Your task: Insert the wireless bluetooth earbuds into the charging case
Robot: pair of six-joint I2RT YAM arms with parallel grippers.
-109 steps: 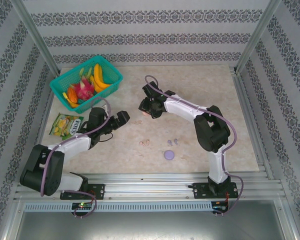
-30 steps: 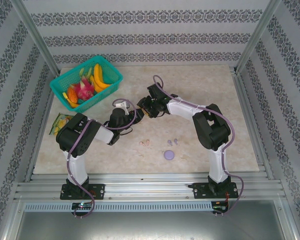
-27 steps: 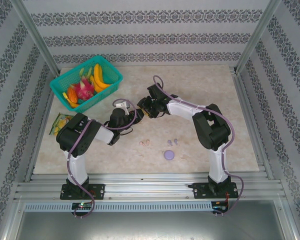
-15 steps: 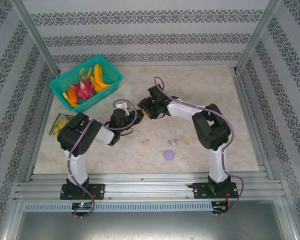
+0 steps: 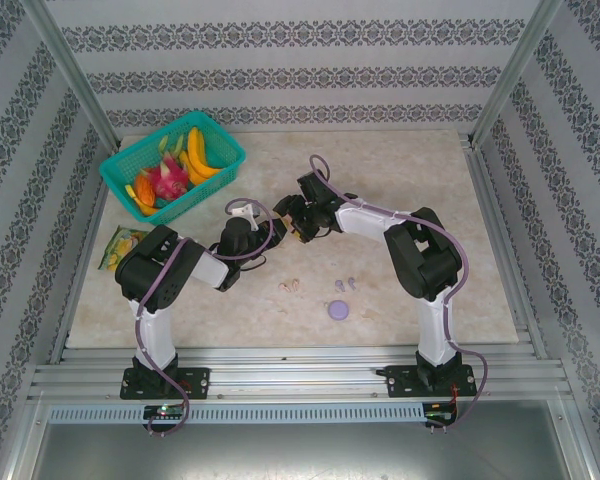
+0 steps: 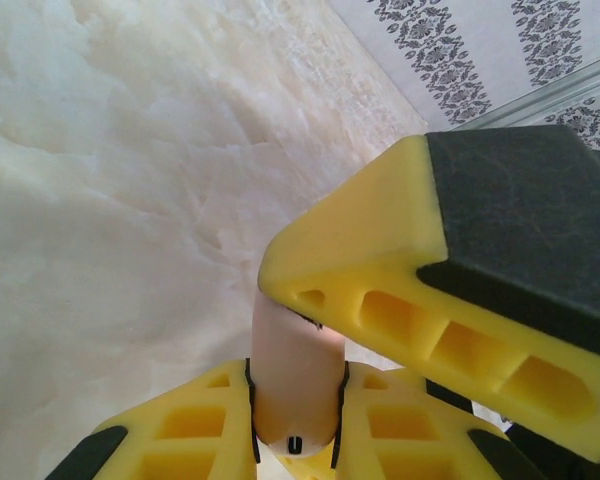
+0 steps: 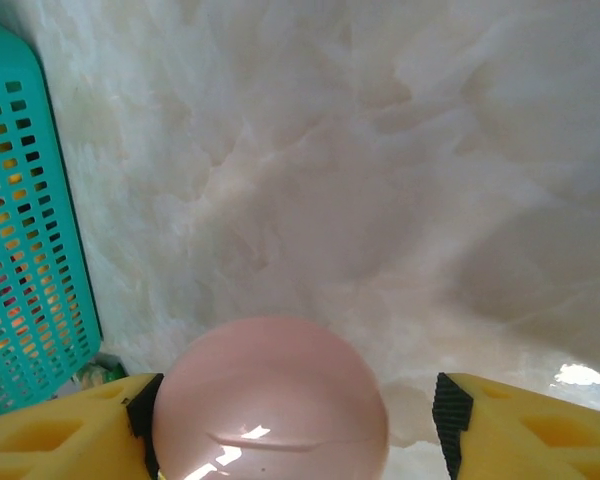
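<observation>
A round pale pink charging case (image 7: 270, 400) hangs above the table between both grippers. My left gripper (image 6: 295, 395) is shut on it edge-on, its yellow fingers (image 6: 195, 430) pressing both flat faces. My right gripper (image 7: 295, 425) is open around the same case: its left pad touches the rim, and a gap separates the case from its right pad (image 7: 448, 415). In the top view the two grippers meet at mid-table (image 5: 282, 227). On the table lie the pale pink earbuds (image 5: 290, 287), the pale lilac earbuds (image 5: 345, 284) and a round lilac case (image 5: 338, 310).
A teal basket (image 5: 128, 165) of toy fruit stands at the back left; its wall (image 7: 25, 260) shows in the right wrist view. A snack packet (image 5: 120, 250) lies by the left arm. Metal frame posts and patterned walls bound the table.
Since the earliest frame the left arm has swung in and shut on the pink case that the right gripper held. Over the last second the right gripper has been opening.
</observation>
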